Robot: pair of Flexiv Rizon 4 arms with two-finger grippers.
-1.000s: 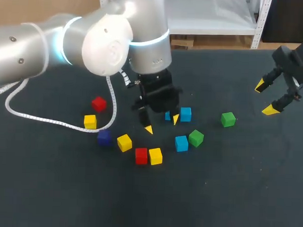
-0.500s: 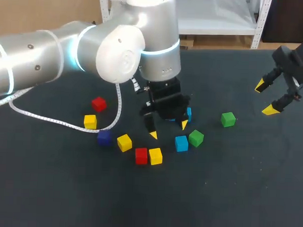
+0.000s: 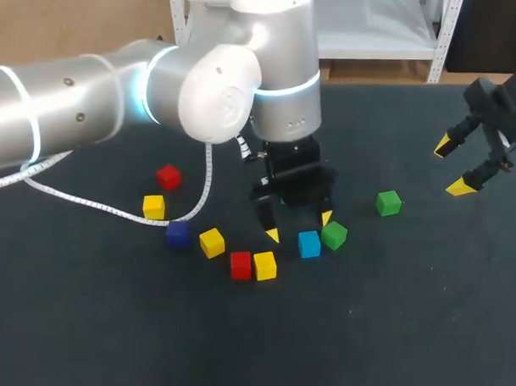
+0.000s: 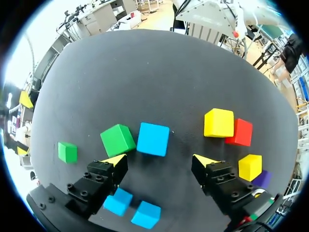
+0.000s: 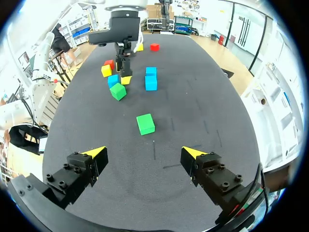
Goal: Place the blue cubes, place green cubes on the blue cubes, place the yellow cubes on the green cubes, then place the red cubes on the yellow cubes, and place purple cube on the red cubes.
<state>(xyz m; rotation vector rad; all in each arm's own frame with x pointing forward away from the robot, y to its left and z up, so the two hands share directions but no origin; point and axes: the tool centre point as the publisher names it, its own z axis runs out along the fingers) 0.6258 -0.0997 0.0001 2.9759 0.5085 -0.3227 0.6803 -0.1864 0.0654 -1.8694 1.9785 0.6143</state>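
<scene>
The left arm's [image 3: 202,89] jaws are released and grasp nothing; their wedge-shaped yellow fingertips [image 4: 113,159] hang over the cluster of cubes. Just ahead of the gap between them lies one blue cube [image 4: 153,139], smooth-faced and sharp-edged, with a green cube [image 4: 118,139] just beside it. Two further blue cubes [image 4: 118,201] sit side by side under the jaws, making three blue in all. A second green cube [image 3: 388,203] lies apart, towards the right arm [image 3: 498,117]. On the other side are three yellow cubes [image 3: 211,242], two red cubes [image 3: 168,176] and one purple cube [image 3: 178,234]; one yellow touches one red. All rest singly on the dark, matte worktop [image 3: 363,332]. The right arm's jaws are likewise released and empty, held above the worktop, well apart from the cluster.
</scene>
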